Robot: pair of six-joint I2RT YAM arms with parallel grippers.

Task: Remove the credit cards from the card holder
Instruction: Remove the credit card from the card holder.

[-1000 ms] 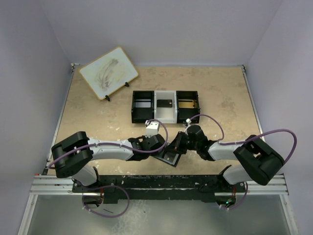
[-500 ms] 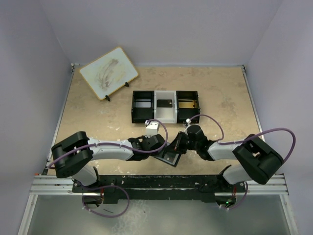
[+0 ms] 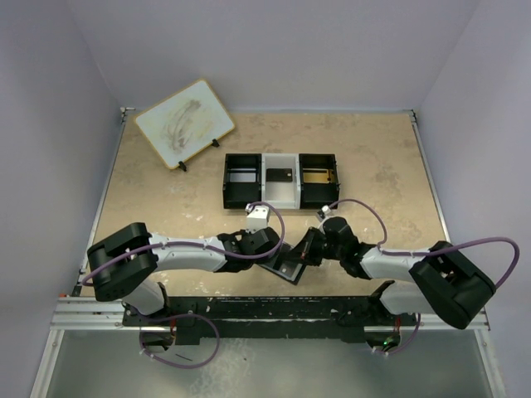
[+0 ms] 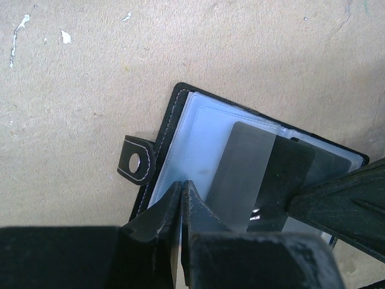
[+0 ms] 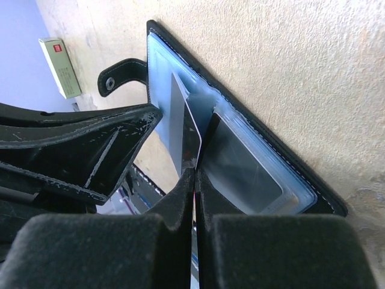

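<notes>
The card holder point(image 3: 286, 267) lies open on the table between both arms, black outside and pale blue inside point(image 4: 198, 132). My left gripper point(image 4: 181, 184) is shut, its tips resting on the holder's pale sleeve near the snap tab point(image 4: 136, 161). My right gripper point(image 5: 194, 173) is shut on the edge of a dark grey credit card point(image 5: 182, 129) that sticks partly out of the sleeve; the card also shows in the left wrist view point(image 4: 239, 174). A second pocket point(image 5: 240, 165) holds something dark. Another dark card point(image 3: 279, 176) lies in the tray's white middle compartment.
The black-and-white three-compartment tray point(image 3: 241, 197) stands behind the arms. A small white-and-red box point(image 3: 259, 214) sits at the far left, by my left arm's elbow, and shows in the right wrist view point(image 5: 60, 67). A tilted whiteboard point(image 3: 184, 123) stands at the back left.
My right arm has moved only a little. The left gripper has stayed on the holder.
</notes>
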